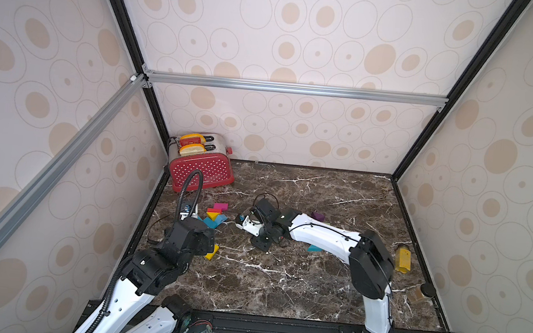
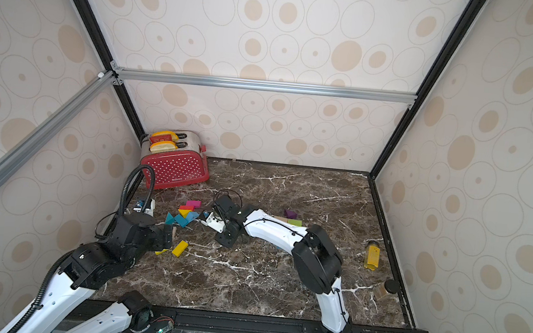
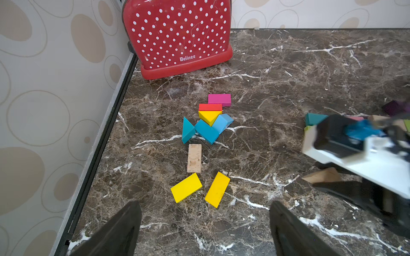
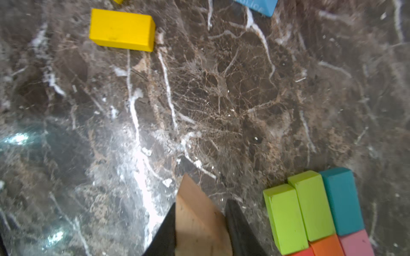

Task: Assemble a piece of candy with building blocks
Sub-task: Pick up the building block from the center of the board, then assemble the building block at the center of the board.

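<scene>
Right gripper (image 4: pixel 202 205): closed on a bare-wood wedge (image 4: pixel 195 221), pinched between both fingers, pointed end poking past the tips. Cannot tell whether wedge clears the desk (image 4: pixel 221 99). In a top view, sits at centre of frame.

Left gripper (image 3: pixel 205 202): jaws spread wide apart, hovering over desk just short of a yellow brick (image 3: pixel 186 187) and a second yellow brick (image 3: pixel 217 189). Both lie flat, splayed, near each other but apart.

Main cluster (image 2: pixel 184 214), left of centre in both top views:
- pink brick (image 3: pixel 219 99) touching red brick (image 3: pixel 210 107)
- yellow wedge (image 3: pixel 209 117) against red brick, point nested between teal block (image 3: pixel 206 130) and light-blue brick (image 3: pixel 223 123)
- teal wedge (image 3: pixel 188 129) tip-to-corner with teal block
- bare-wood brick (image 3: pixel 194 158) flat, between cluster and yellow bricks, touching neither

Second group, beside right gripper: lime-green brick (image 4: pixel 286 219) flush against a second lime-green brick (image 4: pixel 312 206), then teal brick (image 4: pixel 341 199); orange brick (image 4: pixel 326 243) and pale-pink brick (image 4: pixel 357 243) butted to their ends. Purple block (image 2: pixel 290 213) right of centre, behind the right arm.

Polka-dot toaster (image 2: pixel 175 168) at upper left corner of desk. Mustard-yellow bottle (image 2: pixel 371 257) near right edge.
</scene>
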Available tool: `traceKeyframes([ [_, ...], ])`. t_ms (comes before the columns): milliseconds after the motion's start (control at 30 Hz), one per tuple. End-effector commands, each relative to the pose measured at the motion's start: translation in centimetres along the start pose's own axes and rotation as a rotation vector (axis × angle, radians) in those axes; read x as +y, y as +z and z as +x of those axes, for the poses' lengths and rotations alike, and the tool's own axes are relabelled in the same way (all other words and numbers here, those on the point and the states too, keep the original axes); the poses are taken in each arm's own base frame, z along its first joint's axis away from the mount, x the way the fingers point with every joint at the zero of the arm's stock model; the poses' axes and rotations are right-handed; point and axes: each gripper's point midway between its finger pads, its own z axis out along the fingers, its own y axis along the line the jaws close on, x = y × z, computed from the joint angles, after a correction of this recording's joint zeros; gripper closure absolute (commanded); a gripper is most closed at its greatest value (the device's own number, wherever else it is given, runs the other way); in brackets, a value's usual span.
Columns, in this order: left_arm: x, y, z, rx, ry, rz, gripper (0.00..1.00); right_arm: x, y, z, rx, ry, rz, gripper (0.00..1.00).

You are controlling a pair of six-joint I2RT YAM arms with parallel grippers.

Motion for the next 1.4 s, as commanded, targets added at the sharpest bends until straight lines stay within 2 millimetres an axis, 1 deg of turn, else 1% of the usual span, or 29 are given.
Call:
traceKeyframes([
  [0, 0.0, 0.1, 0.0, 0.000, 0.010, 0.001, 0.09, -0.6, -0.9, 2.4, -0.008, -0.051, 0.008, 0.67],
  [67, 0.0, 0.1, 0.0, 0.001, 0.010, 0.001, 0.09, -0.9, -1.0, 4.0, 0.001, -0.058, 0.003, 0.67],
  [133, -0.2, 0.1, 0.0, 0.004, 0.013, 0.005, 0.09, -1.4, -0.7, 5.5, 0.028, -0.059, 0.009, 0.66],
  [233, -0.2, 0.2, 0.1, 0.007, 0.012, 0.008, 0.09, -2.1, 0.0, 6.9, 0.049, -0.062, 0.010, 0.66],
  [467, -0.2, 0.2, 0.1, 0.006, 0.012, 0.009, 0.09, -2.9, 1.6, 8.2, 0.083, -0.057, 0.009, 0.66],
  [633, -0.3, 0.2, 0.1, 0.009, 0.017, 0.010, 0.08, -3.0, 2.7, 8.9, 0.113, -0.051, -0.007, 0.65],
  [900, -0.4, 0.2, 0.1, 0.010, 0.017, 0.017, 0.08, -3.7, 3.4, 9.7, 0.151, -0.053, 0.006, 0.63],
  [1067, -0.3, 0.2, 0.1, 0.005, 0.014, 0.016, 0.08, -3.7, 3.3, 9.7, 0.155, -0.051, 0.007, 0.57],
  [1233, -0.3, 0.1, 0.1, 0.006, 0.013, 0.015, 0.08, -3.9, 2.3, 9.2, 0.138, -0.044, 0.019, 0.53],
  [1367, -0.3, 0.1, 0.1, 0.004, 0.013, 0.015, 0.07, -4.1, 0.4, 7.9, 0.096, -0.035, 0.043, 0.51],
])
